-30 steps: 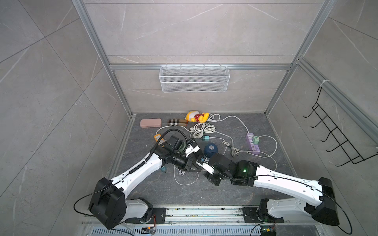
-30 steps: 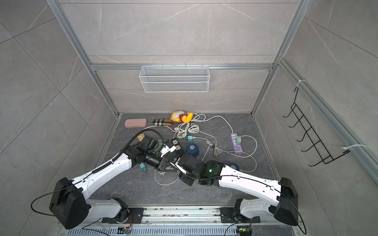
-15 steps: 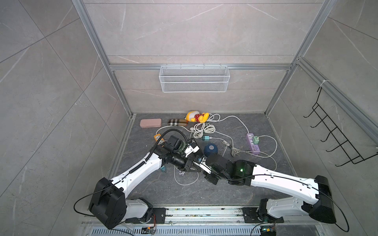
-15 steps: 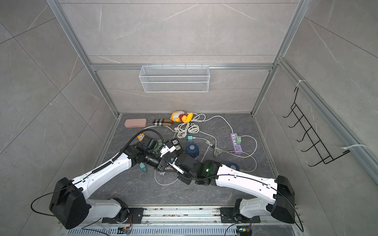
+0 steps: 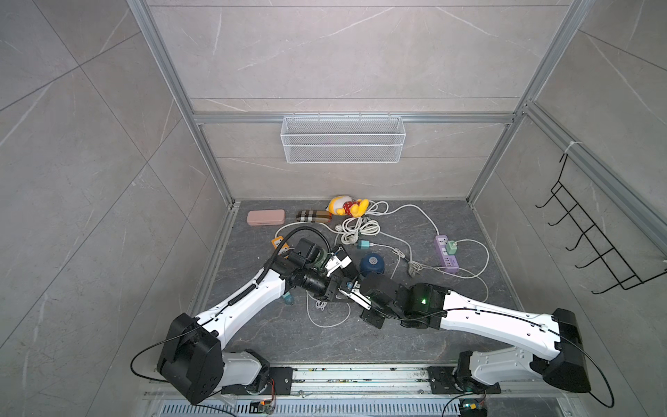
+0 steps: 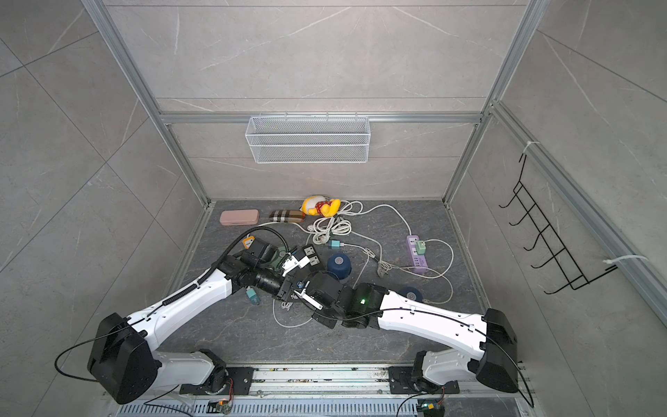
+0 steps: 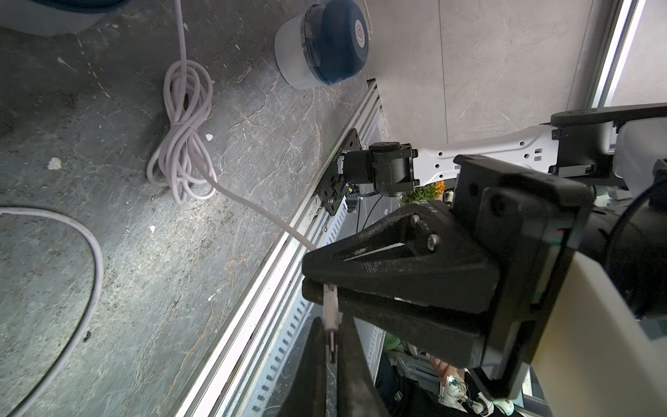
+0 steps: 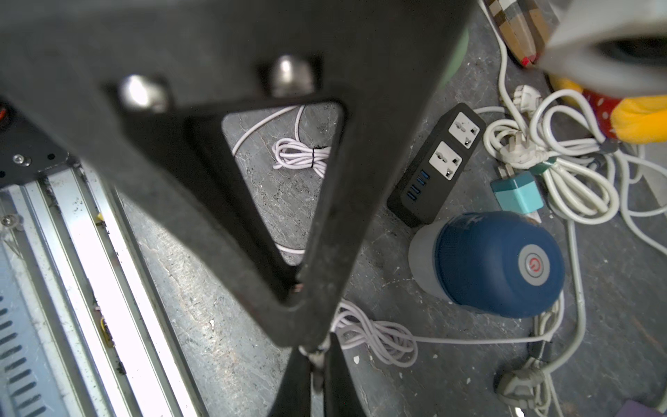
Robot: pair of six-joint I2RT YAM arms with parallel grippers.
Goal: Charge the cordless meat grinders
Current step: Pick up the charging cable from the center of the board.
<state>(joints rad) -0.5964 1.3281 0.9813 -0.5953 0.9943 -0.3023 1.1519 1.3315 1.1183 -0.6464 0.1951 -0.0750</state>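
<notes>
Both grippers meet over the middle of the floor. My left gripper (image 7: 330, 361) (image 5: 340, 289) is shut on the plug of a thin white charging cable (image 7: 184, 144). My right gripper (image 8: 317, 375) (image 5: 353, 290) is shut on the same plug, its fingertips against the left one's. One dark blue cordless meat grinder (image 5: 371, 264) (image 8: 498, 263) stands just behind them. Another dark blue one (image 6: 411, 294) sits beside the right forearm. The mint green one (image 6: 277, 263) is mostly hidden behind the left wrist.
A black power strip (image 8: 436, 162) lies by the left wrist, with a teal adapter (image 8: 516, 191) and a tangle of white cords (image 5: 361, 227) behind it. A purple power strip (image 5: 447, 252) lies right, an orange one (image 5: 279, 242) left. Pink case (image 5: 266, 217) and yellow toy (image 5: 348, 206) are at the back.
My right arm has reached left to the left gripper, and its jaws have closed on the cable plug. The left arm has stayed put.
</notes>
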